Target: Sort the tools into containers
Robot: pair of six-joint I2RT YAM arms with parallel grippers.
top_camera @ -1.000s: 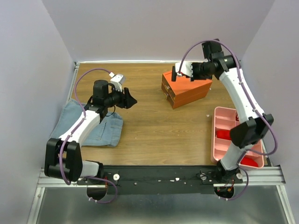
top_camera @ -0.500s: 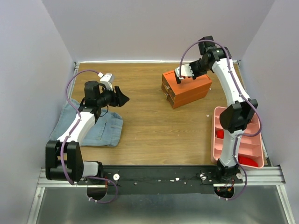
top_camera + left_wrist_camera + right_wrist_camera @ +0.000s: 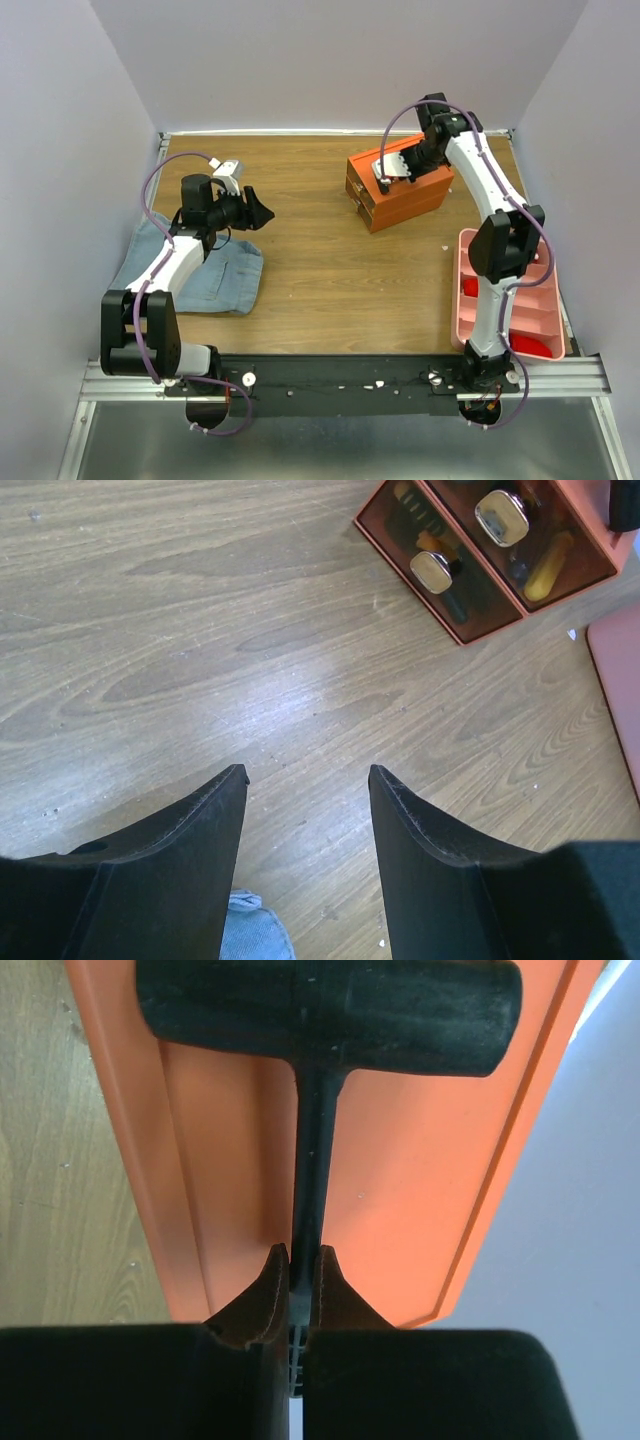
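Two arms, one gripping a hammer above the orange cabinet

Seen from overhead, the right gripper [image 3: 382, 174] is stretched toward the far side of the wooden table [image 3: 320, 270]. It sits over the top of the orange cabinet [image 3: 415, 195], which stands at an angle right of centre. From this height, whatever it holds is too small to make out. The right wrist camera fills that gap. Its two fingers [image 3: 262, 1300] are clamped on the thin shaft of a small black hammer [image 3: 325, 1005], whose head lies crosswise over the cabinet's flat orange top. Whether the hammer touches that top cannot be told.

The left gripper [image 3: 262, 212] hangs over the table's left half, well apart from the cabinet and near a crumpled blue cloth [image 3: 205, 268]. Its wrist camera shows the fingers spread wide with bare wood and a bit of the blue cloth between them. That same camera looks at the cabinet's front, which the right wrist view does not show. Two clear drawers [image 3: 480, 555] are visible there, each with a shiny pull [image 3: 500, 517], and tools [image 3: 552, 565] lie inside, one with a yellow handle.

At the table's right edge, the overhead view shows a pink tray [image 3: 463, 300] holding red items. The left wrist view catches only its corner.
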